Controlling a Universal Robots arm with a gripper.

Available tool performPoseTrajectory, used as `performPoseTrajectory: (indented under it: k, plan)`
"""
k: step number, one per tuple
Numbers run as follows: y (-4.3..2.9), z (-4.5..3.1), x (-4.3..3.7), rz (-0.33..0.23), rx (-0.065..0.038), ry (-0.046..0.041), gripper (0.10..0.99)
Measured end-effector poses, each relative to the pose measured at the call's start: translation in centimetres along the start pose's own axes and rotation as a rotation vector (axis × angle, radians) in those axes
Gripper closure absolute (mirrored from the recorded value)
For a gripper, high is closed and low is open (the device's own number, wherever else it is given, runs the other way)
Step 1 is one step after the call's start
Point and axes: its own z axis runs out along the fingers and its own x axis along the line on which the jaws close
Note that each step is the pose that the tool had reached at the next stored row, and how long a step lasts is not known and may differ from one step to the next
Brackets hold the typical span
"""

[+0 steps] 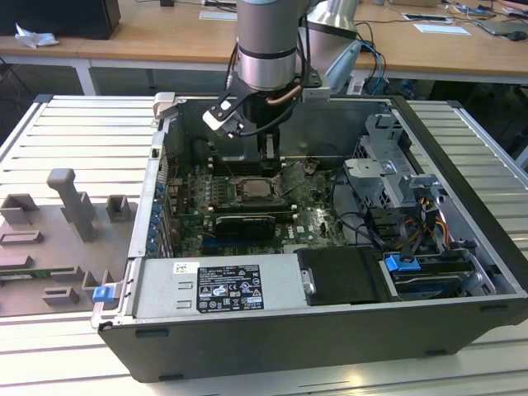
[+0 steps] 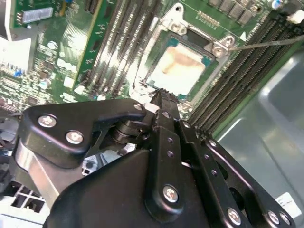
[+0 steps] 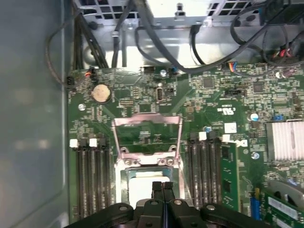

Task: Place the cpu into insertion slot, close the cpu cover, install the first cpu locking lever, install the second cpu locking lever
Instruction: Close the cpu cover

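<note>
1. The gripper [image 3: 162,186] hangs low inside the open computer case [image 1: 247,351], over the motherboard [image 3: 209,95]. Its two fingers are pressed together, with nothing between them.
2. The cpu [image 2: 180,69] lies flat in the insertion slot [image 2: 166,23], pale face up, between banks of memory slots [image 3: 90,175].
3. The fingertips stand at the chip's near edge. Whether they touch it cannot be told.
4. The cpu cover [image 3: 147,119] stands hinged open, tilted away from the slot, which leaves the chip exposed. The green board shows through its cut-out.
5. A thin metal lever [image 2: 266,43] lies across the memory slots, clear of the socket. It is probably unlatched so the cover can swing.
</note>
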Motion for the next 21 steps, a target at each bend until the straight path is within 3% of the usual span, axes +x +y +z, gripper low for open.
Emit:
performPoseTrajectory:
  k: [2,4,5,7,9,11,16,18,21]
  plan:
    - [0.17,-0.05,-0.16,0.001,0.001,0.0052,0.98]
    - [0.29,-0.76,-0.16,0.002,0.001,0.017,0.98]
    - [0.46,-1.17,-0.15,0.002,0.002,0.02,0.98]
    - [0.92,-1.22,-0.13,0.002,0.004,0.0219,0.98]
    - [1.9,-1.15,-0.08,0.002,0.007,0.0228,0.98]
    - [3.85,-0.99,0.01,0.001,0.009,0.0227,0.98]
    - [6.85,-0.76,0.39,-0.017,0.012,0.0242,0.98]
    - [7.46,-0.69,0.7,-0.026,0.013,0.025,0.98]
    - [7.82,-0.56,0.92,-0.058,0.014,0.0275,0.98]
